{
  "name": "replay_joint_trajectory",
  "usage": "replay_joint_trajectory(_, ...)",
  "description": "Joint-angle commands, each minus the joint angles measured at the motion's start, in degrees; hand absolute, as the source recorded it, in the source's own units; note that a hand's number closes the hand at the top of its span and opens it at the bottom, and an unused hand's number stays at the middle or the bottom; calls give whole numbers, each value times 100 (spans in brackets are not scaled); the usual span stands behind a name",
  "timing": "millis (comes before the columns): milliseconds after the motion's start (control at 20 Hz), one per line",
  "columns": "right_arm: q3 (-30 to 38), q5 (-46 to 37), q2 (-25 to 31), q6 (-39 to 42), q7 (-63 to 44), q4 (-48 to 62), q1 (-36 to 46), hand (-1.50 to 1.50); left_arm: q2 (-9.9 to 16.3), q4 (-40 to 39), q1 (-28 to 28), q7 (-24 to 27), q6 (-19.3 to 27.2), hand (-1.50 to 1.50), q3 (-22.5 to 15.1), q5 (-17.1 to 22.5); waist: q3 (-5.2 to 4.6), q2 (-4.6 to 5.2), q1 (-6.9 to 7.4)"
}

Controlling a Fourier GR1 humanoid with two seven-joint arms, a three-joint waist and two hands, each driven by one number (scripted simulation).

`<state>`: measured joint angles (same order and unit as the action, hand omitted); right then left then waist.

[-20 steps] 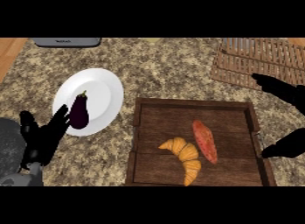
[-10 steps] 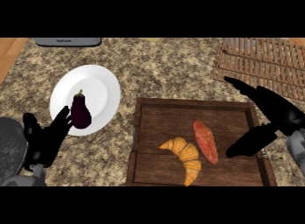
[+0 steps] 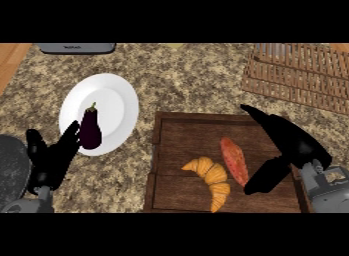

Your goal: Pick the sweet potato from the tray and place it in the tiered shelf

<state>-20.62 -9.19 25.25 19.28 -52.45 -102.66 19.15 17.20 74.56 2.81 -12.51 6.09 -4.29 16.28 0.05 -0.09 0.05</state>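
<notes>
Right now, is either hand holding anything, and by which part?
Nothing is held. The right hand hangs open over the tray, beside the sweet potato; the left hand rests open.

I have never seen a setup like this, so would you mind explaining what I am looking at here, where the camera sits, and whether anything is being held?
The camera sits at a humanoid robot's head, looking steeply down at a granite counter. The two black shapes are its hands. The right hand is open over the wooden tray, beside the sweet potato, holding nothing. The left hand rests open at the lower left. A croissant also lies in the tray. An eggplant lies on a white plate. The slatted wooden piece at the upper right is the tiered shelf, where the sweet potato should go.
</notes>
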Motion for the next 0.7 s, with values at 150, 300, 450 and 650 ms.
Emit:
replay_joint_trajectory(150,-361,-1135,-568,-167,-29,157,-328,-150,-167,240,-125,-111,-9,0,30,-230,-5,6,11)
replay_joint_trajectory(300,-67,-1268,-420,18,418,391,-493,-150,-144,341,-68,-333,-57,0,187,-204,-5,8,8)
replay_joint_trajectory(450,167,-1321,-719,265,267,236,-518,-150,-195,557,-100,-508,-144,0,308,-264,-5,5,4)
replay_joint_trajectory(650,-383,-2078,-1222,-179,179,430,-668,-150,-156,424,-156,-412,-222,0,403,-362,-5,6,14)
